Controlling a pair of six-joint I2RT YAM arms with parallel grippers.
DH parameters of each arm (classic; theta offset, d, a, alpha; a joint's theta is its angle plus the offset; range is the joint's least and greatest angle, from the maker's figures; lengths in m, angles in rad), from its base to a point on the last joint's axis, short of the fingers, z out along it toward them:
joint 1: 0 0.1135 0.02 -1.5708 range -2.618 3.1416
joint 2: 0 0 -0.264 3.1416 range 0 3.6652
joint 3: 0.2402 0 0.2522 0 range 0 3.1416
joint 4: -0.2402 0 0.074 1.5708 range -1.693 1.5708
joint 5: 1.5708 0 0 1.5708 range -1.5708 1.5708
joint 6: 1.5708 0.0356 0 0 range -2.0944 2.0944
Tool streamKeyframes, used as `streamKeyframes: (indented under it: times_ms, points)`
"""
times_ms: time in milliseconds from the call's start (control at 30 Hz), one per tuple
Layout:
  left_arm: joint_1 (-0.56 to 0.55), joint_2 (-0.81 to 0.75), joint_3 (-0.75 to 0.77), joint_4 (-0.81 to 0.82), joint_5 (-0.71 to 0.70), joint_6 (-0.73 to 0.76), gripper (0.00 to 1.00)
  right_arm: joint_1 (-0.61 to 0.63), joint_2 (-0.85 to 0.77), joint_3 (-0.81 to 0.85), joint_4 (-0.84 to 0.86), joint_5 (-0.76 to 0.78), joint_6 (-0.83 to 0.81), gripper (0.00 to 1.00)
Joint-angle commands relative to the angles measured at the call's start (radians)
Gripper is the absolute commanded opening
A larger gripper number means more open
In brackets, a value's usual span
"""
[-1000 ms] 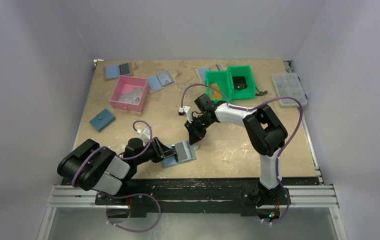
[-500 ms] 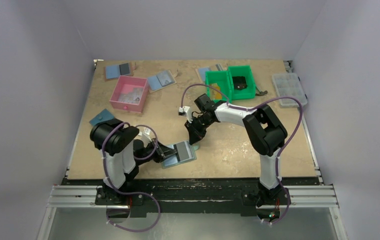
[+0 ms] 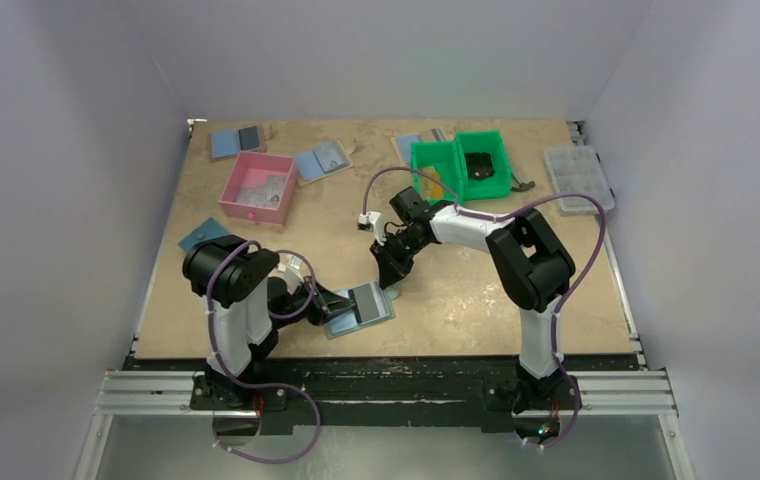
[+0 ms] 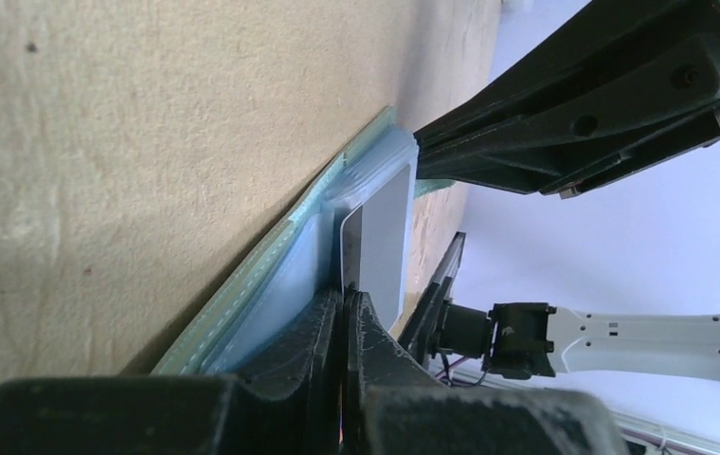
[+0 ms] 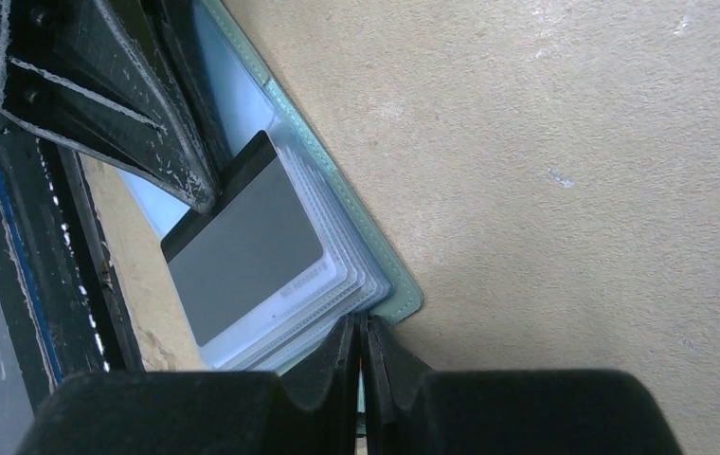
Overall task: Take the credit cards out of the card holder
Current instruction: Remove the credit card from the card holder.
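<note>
The card holder (image 3: 364, 312) lies open near the table's front edge, with a grey-green rim (image 5: 382, 268) and pale blue inside (image 4: 276, 275). A grey credit card (image 5: 243, 254) with a black stripe sticks partly out of its clear sleeves. My left gripper (image 3: 340, 301) comes in low from the left and is shut on that card's edge (image 4: 382, 237); its jaws (image 4: 345, 301) are pressed together. My right gripper (image 3: 388, 286) reaches down from behind and is shut on the holder's far corner (image 5: 361, 327). The left fingers (image 5: 138, 123) show in the right wrist view.
A pink box (image 3: 256, 187) stands at the back left, a green bin (image 3: 459, 165) holding something orange-yellow (image 3: 434, 186) at the back middle, and a clear organiser (image 3: 578, 178) at the right. Blue-grey folders (image 3: 236, 140) (image 3: 322, 160) lie at the back. A dark blue wallet (image 3: 198, 236) sits behind my left arm.
My left arm's elbow has swung up and upright, and its jaws have closed on the card's edge. The right arm and the holder have stayed put.
</note>
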Motion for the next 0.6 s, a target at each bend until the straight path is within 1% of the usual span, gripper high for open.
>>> streamKeyframes:
  times_ms: [0, 100, 167, 200, 300, 367, 467, 567]
  points:
    - [0.007, -0.04, -0.144, 0.067, -0.083, 0.122, 0.0, 0.005, 0.048, -0.006, -0.022, 0.132, -0.039, 0.13]
    - [0.007, -0.125, -0.134, -0.047, -0.093, 0.143, 0.0, 0.005, 0.048, -0.006, -0.022, 0.138, -0.039, 0.13]
    - [0.007, -0.198, -0.122, -0.162, -0.107, 0.166, 0.0, 0.005, 0.047, -0.005, -0.022, 0.141, -0.038, 0.13]
    - [0.007, -0.243, -0.114, -0.241, -0.119, 0.18, 0.0, 0.005, 0.048, -0.005, -0.022, 0.143, -0.039, 0.13]
    - [0.007, -0.394, -0.076, -0.551, -0.153, 0.229, 0.0, 0.004, 0.048, -0.003, -0.022, 0.148, -0.039, 0.14]
    - [0.007, -0.514, -0.055, -0.713, -0.185, 0.262, 0.0, 0.004, 0.048, -0.004, -0.023, 0.15, -0.039, 0.14]
    - [0.007, -0.665, -0.04, -0.913, -0.24, 0.288, 0.0, 0.003, 0.048, -0.002, -0.023, 0.154, -0.038, 0.14]
    - [0.007, -0.8, -0.038, -1.059, -0.264, 0.309, 0.0, 0.003, 0.048, -0.003, -0.024, 0.154, -0.039, 0.14]
